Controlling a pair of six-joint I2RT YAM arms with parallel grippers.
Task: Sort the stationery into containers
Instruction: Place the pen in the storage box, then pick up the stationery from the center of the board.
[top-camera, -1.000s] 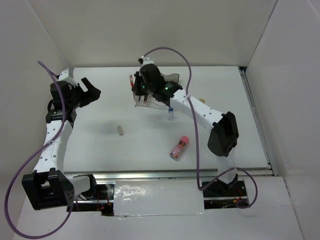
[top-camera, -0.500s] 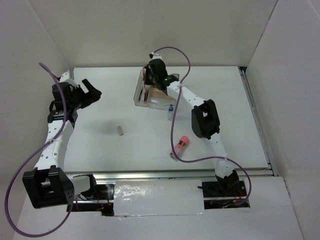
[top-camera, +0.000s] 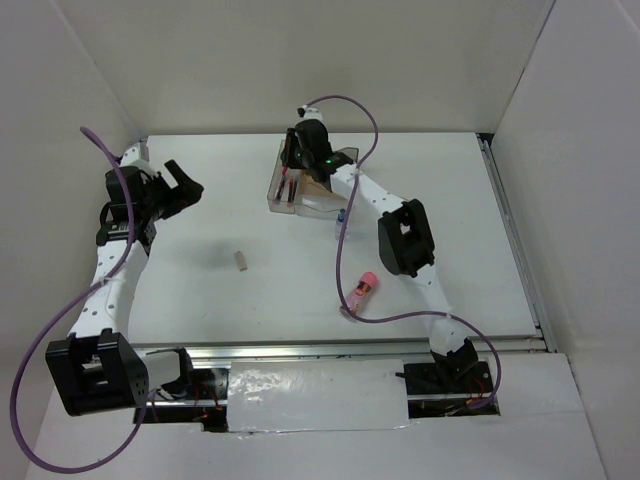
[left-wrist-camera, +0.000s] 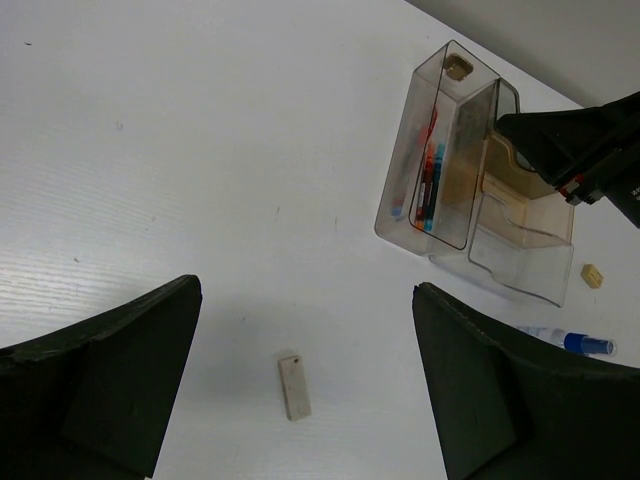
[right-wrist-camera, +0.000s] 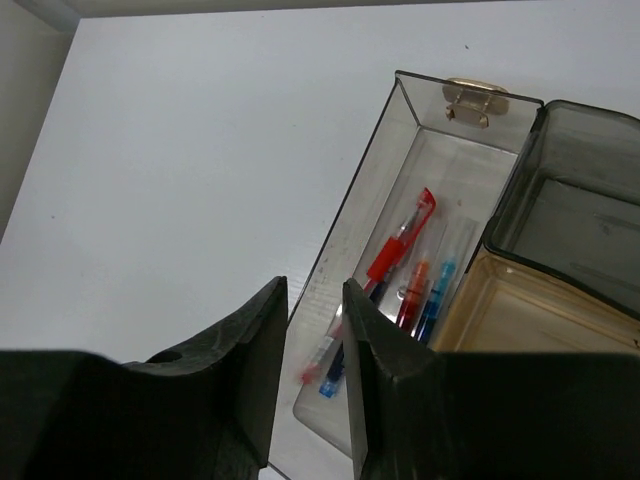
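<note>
My right gripper (right-wrist-camera: 314, 300) hangs over the tray's (right-wrist-camera: 400, 85) long slot, fingers slightly parted. A blurred pen (right-wrist-camera: 322, 368) shows in the gap, at the slot's near end. If it tips, it could catch the rim and land outside. Other pens (right-wrist-camera: 400, 245) lie inside.

My left gripper (left-wrist-camera: 305, 300), spread wide and empty, hovers well short of a block (left-wrist-camera: 294, 387). The bottle (left-wrist-camera: 570, 341) lies near the tray, tight for pinching. The tube (top-camera: 361, 291) and 2nd block (left-wrist-camera: 593, 275) lie loose.

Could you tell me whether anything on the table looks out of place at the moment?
Nothing is spilled or damaged, but a beige block, a pink tube and a blue-capped bottle lie loose outside the organizer tray.
</note>
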